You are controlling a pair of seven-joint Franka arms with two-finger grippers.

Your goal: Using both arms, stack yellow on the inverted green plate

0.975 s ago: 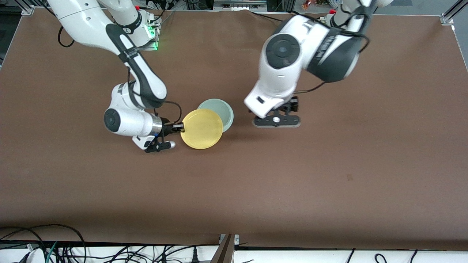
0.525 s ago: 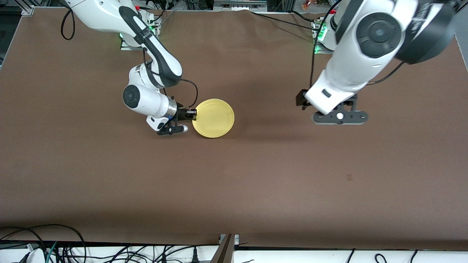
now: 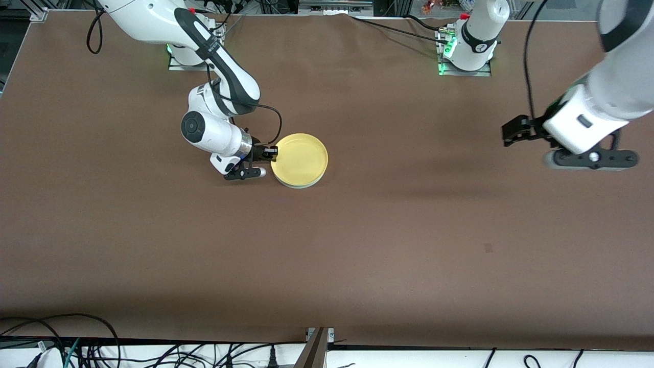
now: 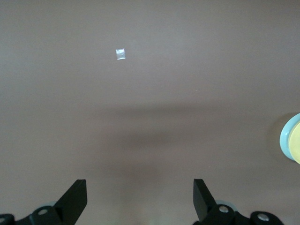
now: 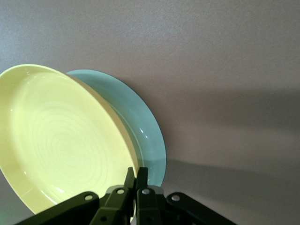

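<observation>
yellow plate [image 3: 300,159]: small, round, bright yellow, shallow raised rim, faint concentric rings inside; facing open side up; sitting directly over the green plate and covering nearly all of it in the front view; in the right wrist view its rim is showing pinched at one edge, toward the right arm's end of the table.

green plate [image 5: 140,126]: small, round, pale mint-green, low rim; lying on the table under the yellow plate, only a thin crescent showing at the edge nearer the front camera; whether it is lying inverted cannot be told.
</observation>
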